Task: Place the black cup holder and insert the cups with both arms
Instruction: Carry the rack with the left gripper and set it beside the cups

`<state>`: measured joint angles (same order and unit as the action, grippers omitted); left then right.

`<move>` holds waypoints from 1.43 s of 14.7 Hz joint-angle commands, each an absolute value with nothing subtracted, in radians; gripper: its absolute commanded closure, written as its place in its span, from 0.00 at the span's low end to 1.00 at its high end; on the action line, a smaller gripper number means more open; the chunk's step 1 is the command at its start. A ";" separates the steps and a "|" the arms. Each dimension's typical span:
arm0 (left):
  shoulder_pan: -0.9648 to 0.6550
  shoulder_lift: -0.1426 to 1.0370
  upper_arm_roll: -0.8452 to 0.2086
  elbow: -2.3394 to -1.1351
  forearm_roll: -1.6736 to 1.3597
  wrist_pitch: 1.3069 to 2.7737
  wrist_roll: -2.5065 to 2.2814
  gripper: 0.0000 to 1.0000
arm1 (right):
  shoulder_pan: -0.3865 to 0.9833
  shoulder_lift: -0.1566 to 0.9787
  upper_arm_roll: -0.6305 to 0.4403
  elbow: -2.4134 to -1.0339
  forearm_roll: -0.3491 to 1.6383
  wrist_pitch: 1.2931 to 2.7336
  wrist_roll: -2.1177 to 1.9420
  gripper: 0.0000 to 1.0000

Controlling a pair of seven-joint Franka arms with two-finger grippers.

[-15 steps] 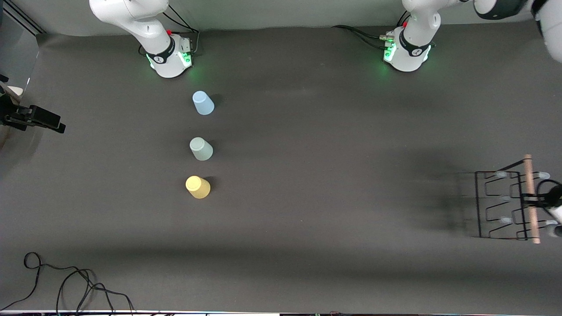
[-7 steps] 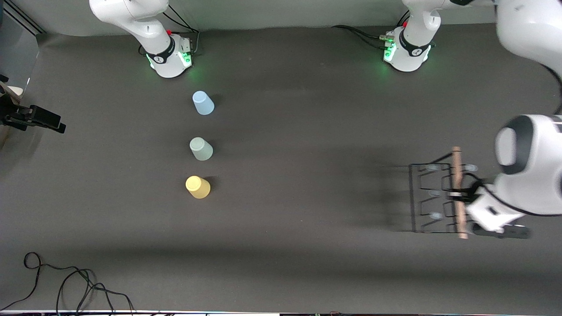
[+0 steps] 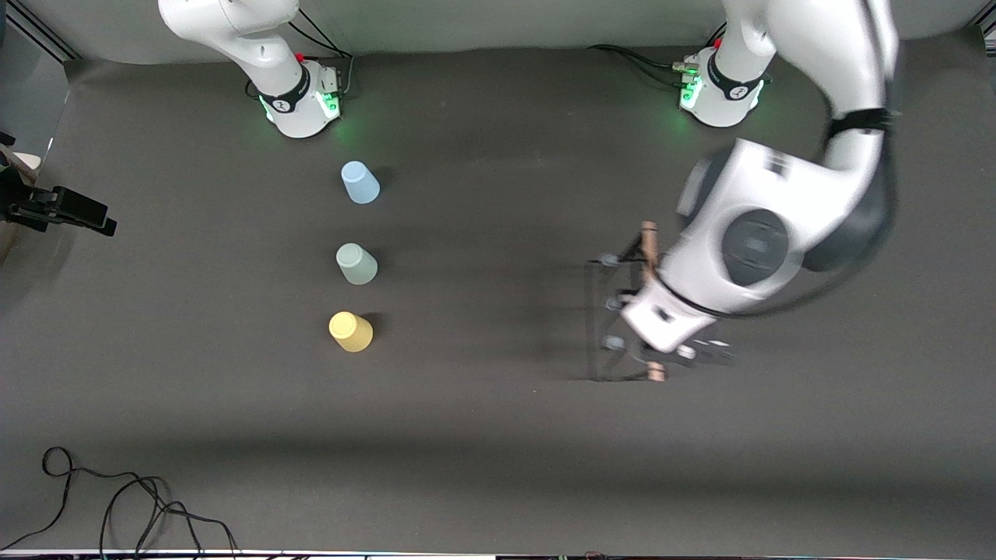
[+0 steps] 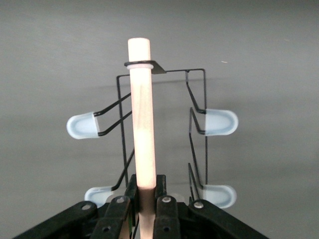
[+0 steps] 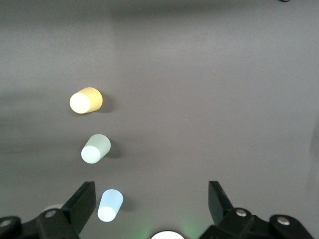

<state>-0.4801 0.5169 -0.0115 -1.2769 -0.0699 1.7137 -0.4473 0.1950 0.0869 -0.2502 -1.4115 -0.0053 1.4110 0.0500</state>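
Note:
My left gripper [image 4: 146,191] is shut on the wooden rod [image 4: 141,114] of the black cup holder [image 3: 611,319] and holds it over the table between the middle and the left arm's end. Pale capped prongs [image 4: 221,122] stick out on both sides of the rod. The wrist [image 3: 669,323] hides much of the holder in the front view. The blue cup [image 3: 359,183], mint cup [image 3: 356,264] and yellow cup [image 3: 351,331] stand upside down in a row, blue nearest the right arm's base. My right gripper [image 5: 152,199] is open and empty, high over the blue cup [image 5: 110,205].
My black right gripper [image 3: 58,208] juts in at the right arm's end of the table. Loose black cables [image 3: 117,505] lie near the front edge at that end. The green-lit bases [image 3: 307,105] stand along the back.
My left arm has carried the cup holder from the left arm's end of the table toward the middle. The cups and the right arm have not moved.

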 commanded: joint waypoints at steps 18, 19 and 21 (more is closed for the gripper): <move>-0.730 0.634 0.012 -1.324 -0.052 1.947 -0.759 1.00 | 0.192 0.097 -0.255 -1.390 -0.005 1.393 0.041 0.00; -0.739 0.634 0.012 -1.324 -0.052 1.945 -0.761 1.00 | 0.192 0.100 -0.253 -1.390 -0.005 1.393 0.041 0.00; -0.742 0.637 0.012 -1.327 -0.052 1.944 -0.761 1.00 | 0.195 0.106 -0.252 -1.390 -0.005 1.393 0.041 0.00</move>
<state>-0.7169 0.6486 -0.0056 -1.3267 -0.0647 1.9434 -0.7358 0.1938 0.0883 -0.2503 -1.4116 -0.0053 1.4099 0.0500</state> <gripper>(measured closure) 0.841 0.000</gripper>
